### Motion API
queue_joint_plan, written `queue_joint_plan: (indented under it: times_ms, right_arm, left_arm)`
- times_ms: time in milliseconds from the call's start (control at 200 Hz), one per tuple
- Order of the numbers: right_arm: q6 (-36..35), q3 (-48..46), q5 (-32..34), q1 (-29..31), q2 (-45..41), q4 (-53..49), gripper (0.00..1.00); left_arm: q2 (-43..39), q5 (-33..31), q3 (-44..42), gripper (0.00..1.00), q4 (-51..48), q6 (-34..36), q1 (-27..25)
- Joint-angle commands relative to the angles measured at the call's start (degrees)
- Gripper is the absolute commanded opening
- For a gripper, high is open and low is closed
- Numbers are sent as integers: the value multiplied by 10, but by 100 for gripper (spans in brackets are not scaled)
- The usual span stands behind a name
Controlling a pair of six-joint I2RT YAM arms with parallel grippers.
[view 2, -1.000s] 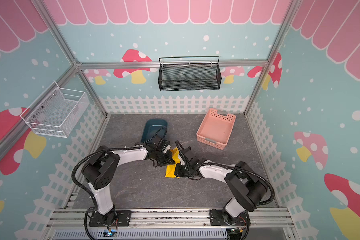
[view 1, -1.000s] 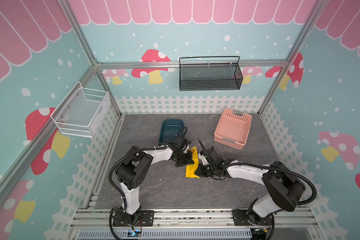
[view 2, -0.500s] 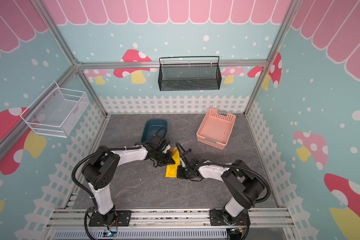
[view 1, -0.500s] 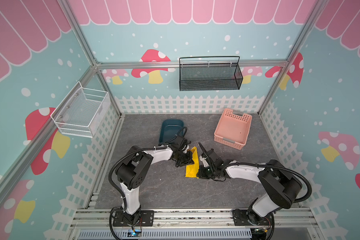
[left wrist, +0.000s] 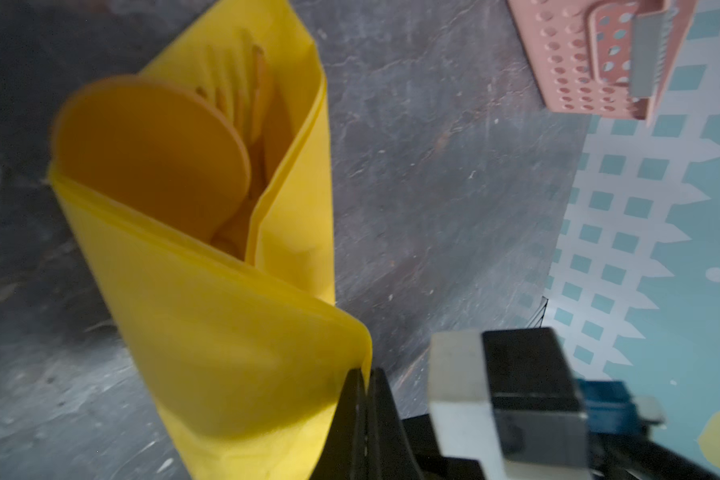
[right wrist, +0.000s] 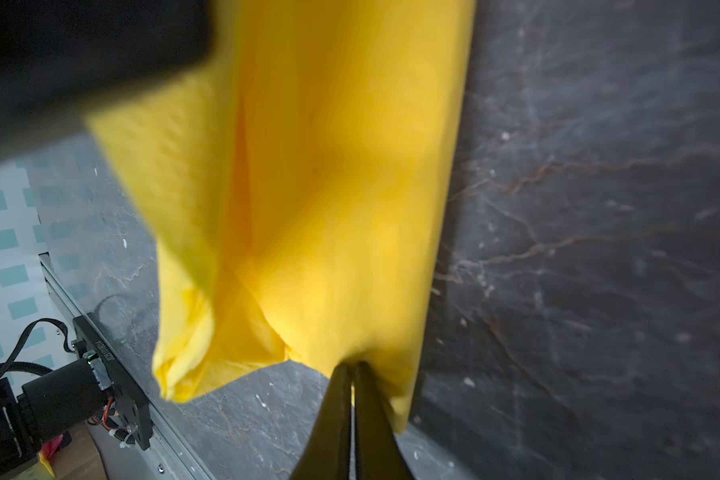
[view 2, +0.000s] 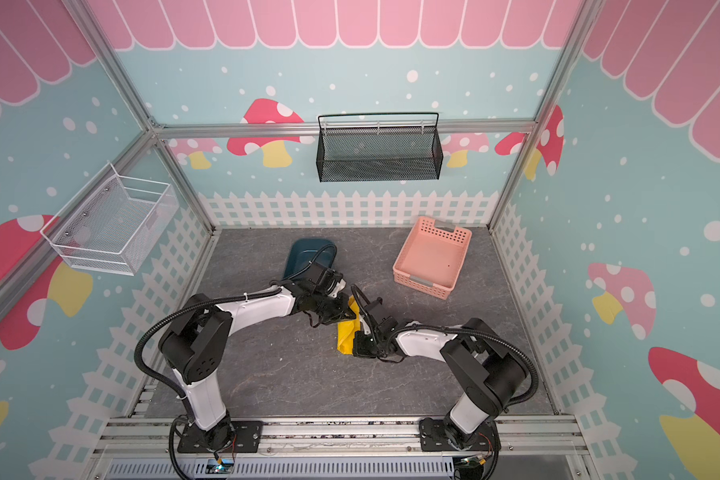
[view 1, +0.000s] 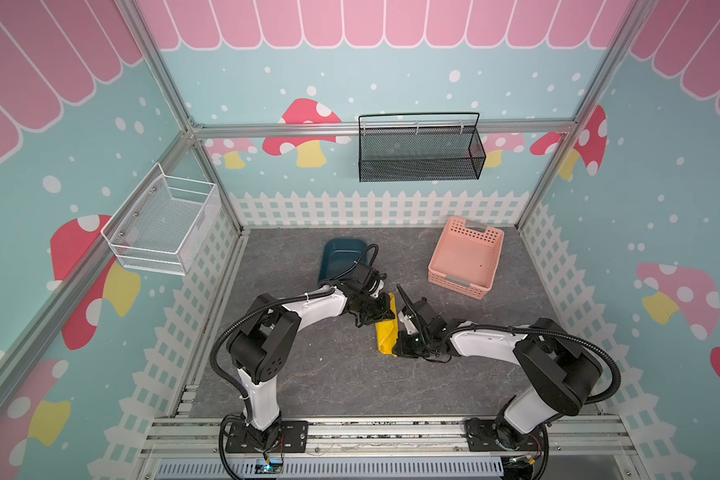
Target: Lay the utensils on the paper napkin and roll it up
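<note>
Mushroom-print walls are enclosing a grey marbled tabletop point(view 1: 308, 374), and the pink basket point(view 1: 462, 262) is sitting empty toward the back of it. The dark blue tub point(view 1: 337, 257) is lying to the left of that basket in both top views, well apart from it.

The paper napkin point(view 1: 386, 334) is lying on the table as a loose yellow roll, forward and left of the basket, between the two arms' ends. The utensils are sitting inside it. In the left wrist view the spoon point(left wrist: 150, 153) is showing its round bowl at the roll's open mouth, with the fork point(left wrist: 233, 95) just behind it. The thin orange strip beside the tines may be the knife, but blur is making that hard to confirm.

The left gripper point(left wrist: 366, 374) is working at the roll's end nearer the basket, jaws pressed together on the napkin's outer fold. The right gripper point(right wrist: 352, 368) is at the end farther from the basket, jaws likewise clamped on a thin edge of the paper.

Both grips are biting paper alone, not the bundle. Pulling the ends apart could tear the sheet. Tilting the open mouth downward could let the cutlery slide out. Nothing is pinning the seam, so the roll is likely to spring open if either gripper lets go.
</note>
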Motion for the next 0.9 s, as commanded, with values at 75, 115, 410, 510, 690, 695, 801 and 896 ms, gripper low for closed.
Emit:
queue_joint_plan:
  times_ms: [75, 115, 410, 510, 690, 695, 801, 896]
  right_arm:
    - [-1, -16, 4, -1, 13, -4, 9]
    - [0, -17, 3, -1, 13, -3, 8]
    - [7, -31, 3, -1, -2, 14, 8]
    - [8, -35, 2, -1, -5, 20, 8]
    - [11, -43, 3, -1, -8, 32, 8]
    - [11, -43, 3, -1, -8, 32, 8]
    - [11, -45, 2, -1, -11, 34, 8]
    - [12, -48, 4, -1, -15, 37, 8]
  left_arm:
    - [20, -4, 37, 0, 5, -16, -13]
    - [28, -5, 41, 0, 9, -19, -15]
    - [71, 2, 48, 0, 64, -51, -27]
    - [82, 5, 46, 0, 79, -59, -29]
    - [97, -2, 37, 0, 105, -73, -32]
    - [97, -2, 37, 0, 106, -74, -32]
    - [104, -4, 25, 0, 129, -89, -33]
    - [107, -9, 14, 0, 149, -102, -33]
